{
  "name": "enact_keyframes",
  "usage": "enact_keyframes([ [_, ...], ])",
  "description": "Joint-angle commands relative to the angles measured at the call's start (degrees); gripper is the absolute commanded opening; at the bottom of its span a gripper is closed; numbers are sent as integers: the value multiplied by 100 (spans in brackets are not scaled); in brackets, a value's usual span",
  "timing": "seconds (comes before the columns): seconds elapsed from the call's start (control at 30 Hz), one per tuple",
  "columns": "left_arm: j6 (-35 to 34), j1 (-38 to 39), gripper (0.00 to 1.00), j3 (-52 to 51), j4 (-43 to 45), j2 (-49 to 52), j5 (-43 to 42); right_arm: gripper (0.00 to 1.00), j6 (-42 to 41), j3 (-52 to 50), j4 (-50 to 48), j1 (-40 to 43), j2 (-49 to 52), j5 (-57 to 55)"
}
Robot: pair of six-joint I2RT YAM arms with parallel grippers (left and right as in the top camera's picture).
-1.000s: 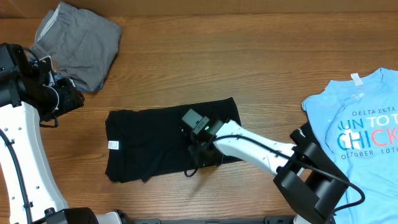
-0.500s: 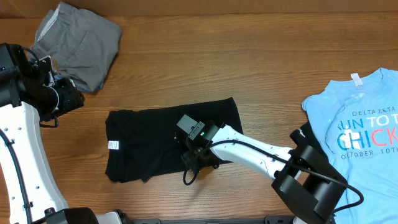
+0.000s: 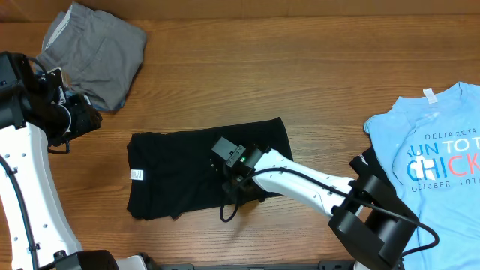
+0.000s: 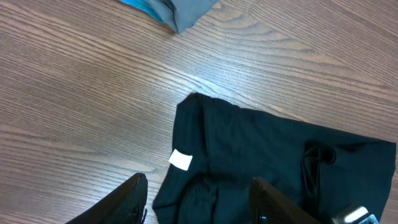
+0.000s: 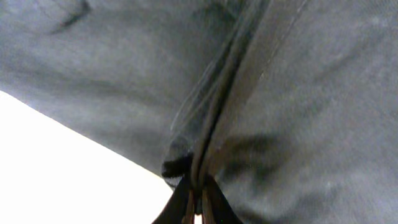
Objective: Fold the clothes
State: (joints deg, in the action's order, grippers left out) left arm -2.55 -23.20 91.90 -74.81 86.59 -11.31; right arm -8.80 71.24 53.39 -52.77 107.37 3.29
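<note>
Left gripper [image 3: 88,120]: at the far left of the table [image 3: 300,67], raised off the wood, just beside the lower edge of the grey pile. Its wrist view shows the two fingers [image 4: 134,198] standing well apart with nothing between them.

Grey pile [image 3: 94,49]: crumpled garment at the back-left corner, with a blue piece [image 3: 112,101] showing under its near edge. The same corner appears at the top of the left wrist view [image 4: 180,9].

Black T-shirt [image 3: 176,169]: the piece being handled, lying flat in the middle of the table, already folded into a rough rectangle with the long side running left to right. A small white tag [image 3: 136,175] lies near its left edge, also seen from the left wrist [image 4: 181,160].

Right gripper [image 3: 241,189]: down on the right half of the black T-shirt, near its front edge, arm reaching in from the lower right. Its wrist view shows the fingertips pinched together on a raised fold of the dark cloth [image 5: 196,202].

Light-blue tee [image 3: 435,172]: spread flat at the right edge, printed side up, white neck label at the top, well apart from the black T-shirt.
</note>
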Motion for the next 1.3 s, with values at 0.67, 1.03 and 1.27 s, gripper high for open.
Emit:
enact_keyframes([
  [0.67,131,37,58,94,26,-35,-52,43,-328,1080,682,254,-118,-210],
  [1.03,105,37,60,-273,-155,-35,-356,10,-1147,686,-389,1154,46,1434],
  [1.27,83,35,69,-1093,105,-35,-356,9,-1873,487,-1246,994,623,2321],
])
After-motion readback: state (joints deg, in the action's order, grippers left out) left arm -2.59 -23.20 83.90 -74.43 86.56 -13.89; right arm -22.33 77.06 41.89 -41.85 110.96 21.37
